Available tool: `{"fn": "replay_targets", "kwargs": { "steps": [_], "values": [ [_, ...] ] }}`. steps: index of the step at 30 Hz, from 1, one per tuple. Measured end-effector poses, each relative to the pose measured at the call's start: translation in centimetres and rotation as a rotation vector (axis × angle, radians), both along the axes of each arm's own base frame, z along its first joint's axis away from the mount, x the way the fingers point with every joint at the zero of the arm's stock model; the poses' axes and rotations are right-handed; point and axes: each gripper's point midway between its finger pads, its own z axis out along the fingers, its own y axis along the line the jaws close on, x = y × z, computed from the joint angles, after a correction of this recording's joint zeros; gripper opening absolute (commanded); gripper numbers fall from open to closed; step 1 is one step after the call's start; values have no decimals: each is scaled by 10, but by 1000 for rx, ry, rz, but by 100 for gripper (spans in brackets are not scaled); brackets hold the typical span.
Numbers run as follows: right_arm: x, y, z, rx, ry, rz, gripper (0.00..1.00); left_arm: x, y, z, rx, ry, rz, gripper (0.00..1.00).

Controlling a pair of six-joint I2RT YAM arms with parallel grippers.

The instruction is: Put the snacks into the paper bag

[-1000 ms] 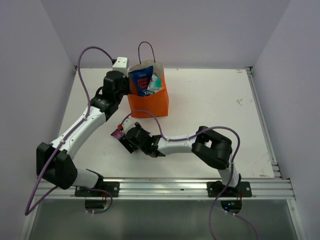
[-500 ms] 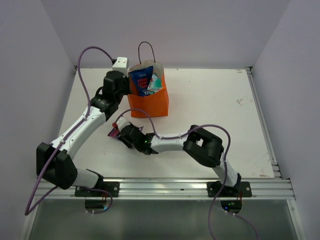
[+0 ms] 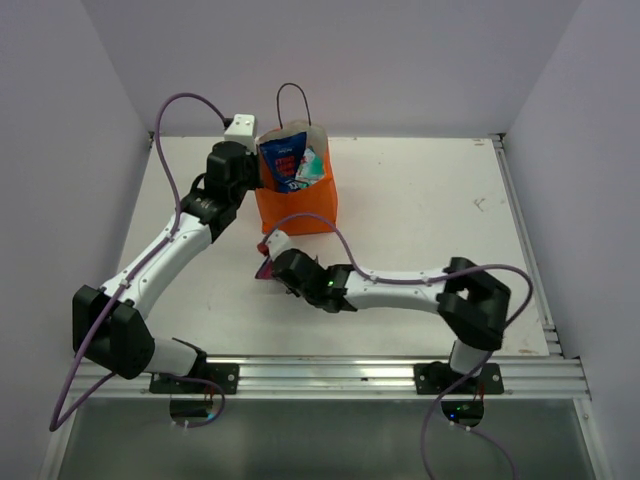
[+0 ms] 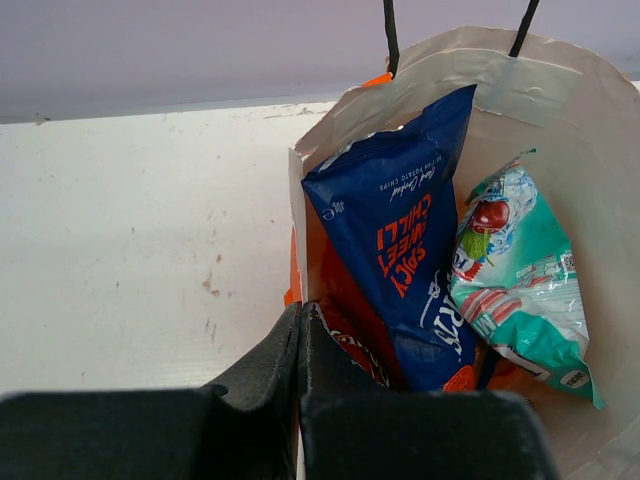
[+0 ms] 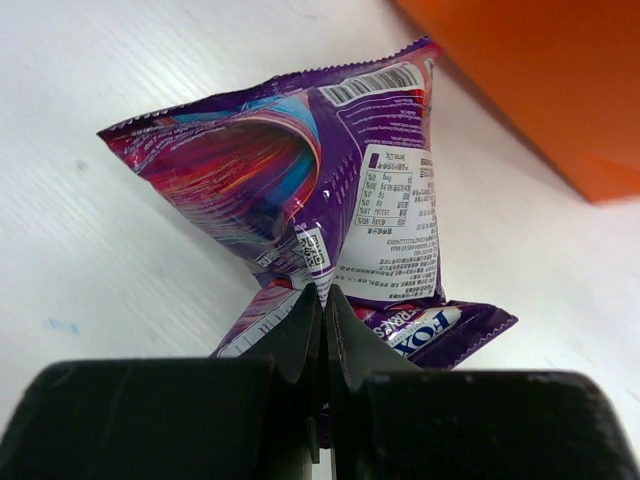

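Right wrist: right jaws pinch purple pack (image 5: 345, 190) by near edge, beside paper bag (image 5: 540, 80); left jaws clamp bag rim.

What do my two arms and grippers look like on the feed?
Both the left arm and right arm have white links and bulky black joint housings. A purple cable loops along each. The left gripper and right gripper have matte black, wedge-shaped fingers. A small green light shows near the right arm's wrist.
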Motion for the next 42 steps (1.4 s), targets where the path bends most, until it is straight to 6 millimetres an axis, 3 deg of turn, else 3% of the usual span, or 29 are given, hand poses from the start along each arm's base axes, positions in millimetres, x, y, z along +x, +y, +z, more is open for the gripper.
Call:
{"fn": "replay_targets", "kwargs": {
  "steps": [3,7,11,12,15,19,22,25,28,30,38,42],
  "values": [
    [-5,-39,64,25,-58,-49,0,0,0,0,0,0,0,0],
    [-2,-80,207,247,-250,-126,0,0,0,0,0,0,-1,0],
    [2,-124,332,461,-475,-214,0,0,0,0,0,0,-1,0],
    [6,-135,355,494,-528,-246,0,0,0,0,0,0,-1,0],
    [28,-153,390,544,-621,-322,0,0,0,0,0,0,0,0],
    [95,-145,393,519,-667,-402,0,0,0,0,0,0,0,0],
    [148,-111,349,424,-622,-382,0,0,0,0,1,0,1,0],
    [182,-75,289,328,-537,-329,0,0,1,0,2,0,3,0],
    [192,-56,240,261,-449,-284,0,0,1,0,7,-1,4,0],
    [191,-51,224,243,-407,-265,0,0,1,0,8,-1,4,0],
    [194,-24,221,273,-320,-200,0,0,1,0,9,0,4,0],
    [197,-13,201,238,-268,-169,0,0,1,0,9,0,4,0]
  ]
}}
